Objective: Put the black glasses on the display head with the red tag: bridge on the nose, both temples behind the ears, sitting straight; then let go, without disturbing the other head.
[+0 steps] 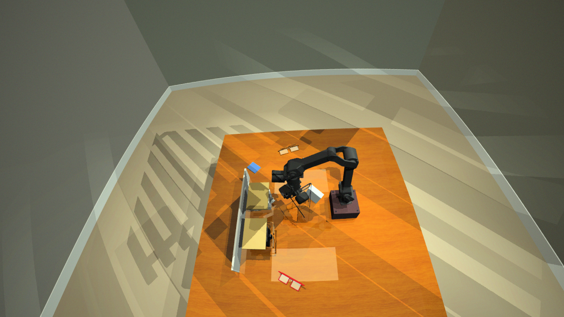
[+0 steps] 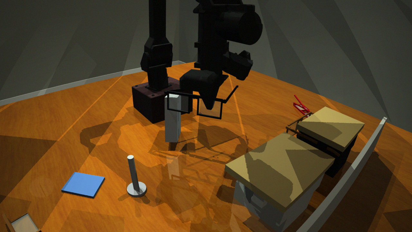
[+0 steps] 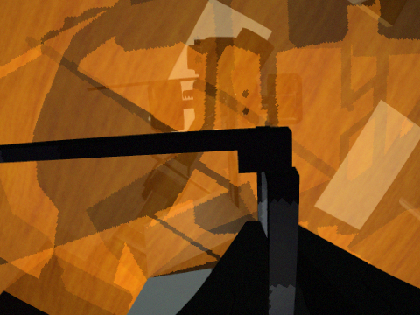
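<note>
My gripper (image 1: 294,196) (image 2: 209,106) (image 3: 266,234) is shut on the black glasses (image 2: 184,94) (image 3: 131,146), near one outer corner of their front. They hang above the table, lenses upright, one temple stretched across the wrist view. The grey display head (image 2: 305,198) stands under a yellow slab (image 1: 258,195) (image 2: 279,173), bare-faced as far as I see. The dark head (image 1: 269,236) (image 2: 340,161) stands beside it under another slab, with a brown frame (image 2: 298,132) at its face. No red tag is visible, so I cannot tell which head bears it.
A tall white block (image 1: 316,193) (image 2: 172,124) stands close by the held glasses. A pale panel (image 1: 239,220) (image 2: 348,173) runs behind the heads. Red glasses (image 1: 291,278), brown glasses (image 1: 288,148), a metal peg (image 2: 133,173) and blue plates (image 1: 254,167) (image 2: 83,184) are also on the table.
</note>
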Robot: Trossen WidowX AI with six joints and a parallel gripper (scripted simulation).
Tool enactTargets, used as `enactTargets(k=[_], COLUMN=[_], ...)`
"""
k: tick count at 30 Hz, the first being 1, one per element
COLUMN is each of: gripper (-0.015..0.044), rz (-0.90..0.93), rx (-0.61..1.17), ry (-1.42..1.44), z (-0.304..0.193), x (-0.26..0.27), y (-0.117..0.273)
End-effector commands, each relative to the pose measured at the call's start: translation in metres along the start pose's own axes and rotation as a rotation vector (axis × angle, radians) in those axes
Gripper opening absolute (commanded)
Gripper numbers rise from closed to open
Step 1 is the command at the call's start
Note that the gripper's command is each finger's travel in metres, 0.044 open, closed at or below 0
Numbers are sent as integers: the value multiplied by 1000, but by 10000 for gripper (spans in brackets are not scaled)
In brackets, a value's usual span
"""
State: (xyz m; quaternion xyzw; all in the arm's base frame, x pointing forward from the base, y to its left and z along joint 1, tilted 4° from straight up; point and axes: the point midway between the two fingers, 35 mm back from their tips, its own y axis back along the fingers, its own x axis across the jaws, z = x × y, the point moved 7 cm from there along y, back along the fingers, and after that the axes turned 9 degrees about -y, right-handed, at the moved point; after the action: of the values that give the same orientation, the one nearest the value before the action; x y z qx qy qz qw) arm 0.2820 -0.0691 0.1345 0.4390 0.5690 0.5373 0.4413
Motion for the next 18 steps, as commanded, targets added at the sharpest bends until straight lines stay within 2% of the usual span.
enactTargets(k=[1,18], gripper=[0,0], rz=[4,-3], rx=[5,5], ry=[-179,-920], z=[-4,-24], x=[-9,-48], y=[0,0])
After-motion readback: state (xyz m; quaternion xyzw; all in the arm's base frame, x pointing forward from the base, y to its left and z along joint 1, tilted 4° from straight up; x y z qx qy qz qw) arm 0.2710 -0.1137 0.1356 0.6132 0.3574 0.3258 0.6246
